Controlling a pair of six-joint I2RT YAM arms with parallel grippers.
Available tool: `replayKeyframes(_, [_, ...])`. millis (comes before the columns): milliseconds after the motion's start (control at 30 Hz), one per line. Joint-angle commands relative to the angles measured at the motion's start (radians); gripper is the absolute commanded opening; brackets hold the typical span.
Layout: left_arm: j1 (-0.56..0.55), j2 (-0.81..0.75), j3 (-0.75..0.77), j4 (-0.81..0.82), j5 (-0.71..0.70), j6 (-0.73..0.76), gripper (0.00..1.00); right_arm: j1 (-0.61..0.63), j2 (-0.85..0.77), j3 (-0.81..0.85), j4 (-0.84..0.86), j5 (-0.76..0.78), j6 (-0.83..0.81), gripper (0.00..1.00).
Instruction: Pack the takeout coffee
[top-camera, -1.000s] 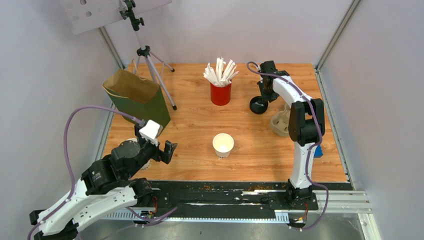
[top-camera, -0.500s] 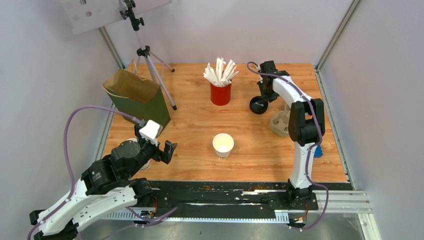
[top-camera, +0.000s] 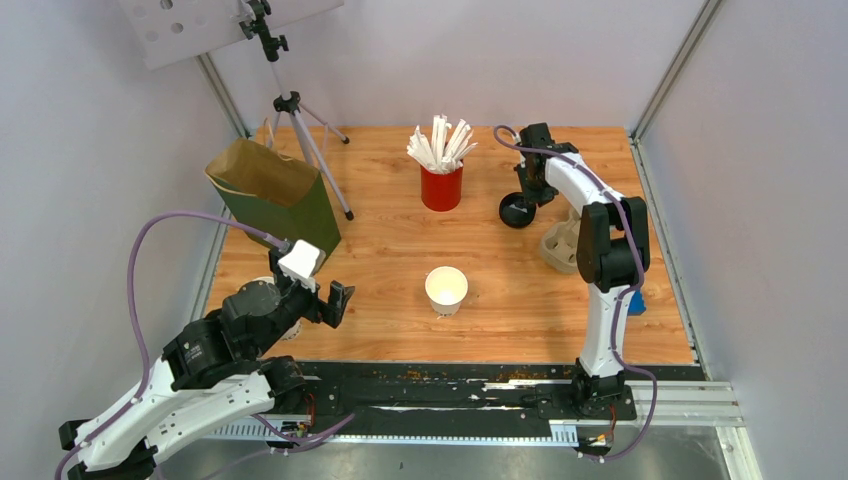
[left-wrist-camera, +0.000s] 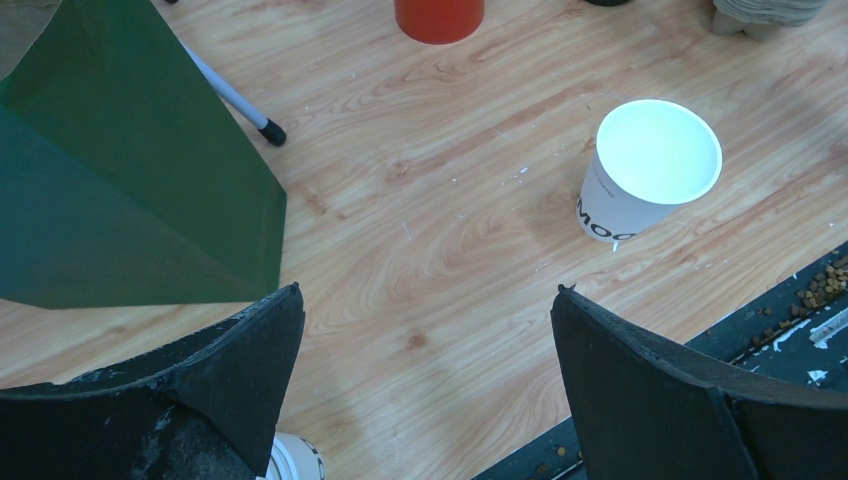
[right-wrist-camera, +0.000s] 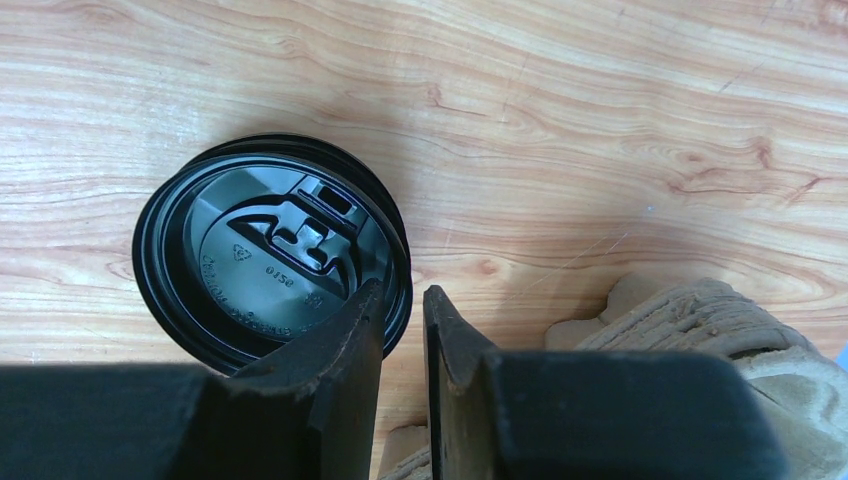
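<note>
Nearest us, our left tool (left-wrist-camera: 425, 295) hangs wide open above the tabletop (left-wrist-camera: 440, 250), the white paper cup (left-wrist-camera: 640, 185) stands lidless mid-tabletop, and farther back our right tool (right-wrist-camera: 402, 292) straddles the rim of the black lid (right-wrist-camera: 265, 255).

Glossy black plastic lid (right-wrist-camera: 270, 260), wood-grain table (top-camera: 380, 250)

On the pale orange, wood-grained table (top-camera: 380, 250), the paper bag (top-camera: 285, 200) far left is dark green outside and brown inside, and the far-centre holder (top-camera: 441, 188) is red with white sticks (top-camera: 440, 143). The near-centre cup (left-wrist-camera: 655, 150) is white with dark lettering, seemingly black; the lid (right-wrist-camera: 265, 255) far right is glossy black with embossed marks, beside a beige pulp carrier (right-wrist-camera: 700, 330).
</note>
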Motion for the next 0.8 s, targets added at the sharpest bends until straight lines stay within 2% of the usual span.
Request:
replayKeyframes(0, [-0.004, -0.001, -0.002, 0.014, -0.004, 0.009, 1.0, -0.005, 0.006, -0.009, 0.029, 0.004, 0.009, 0.21])
replayKeyframes(233, [-0.004, -0.001, -0.002, 0.014, -0.004, 0.009, 1.0, -0.005, 0.003, -0.018, 0.034, 0.009, 0.01, 0.18])
replayKeyframes(500, [-0.004, -0.001, -0.002, 0.014, -0.004, 0.009, 1.0, -0.002, -0.013, -0.006, 0.029, 0.021, 0.003, 0.02])
replayKeyframes(767, [-0.004, -0.002, -0.002, 0.014, 0.001, 0.01, 1.0, 0.0, -0.04, 0.025, 0.005, 0.042, 0.001, 0.0])
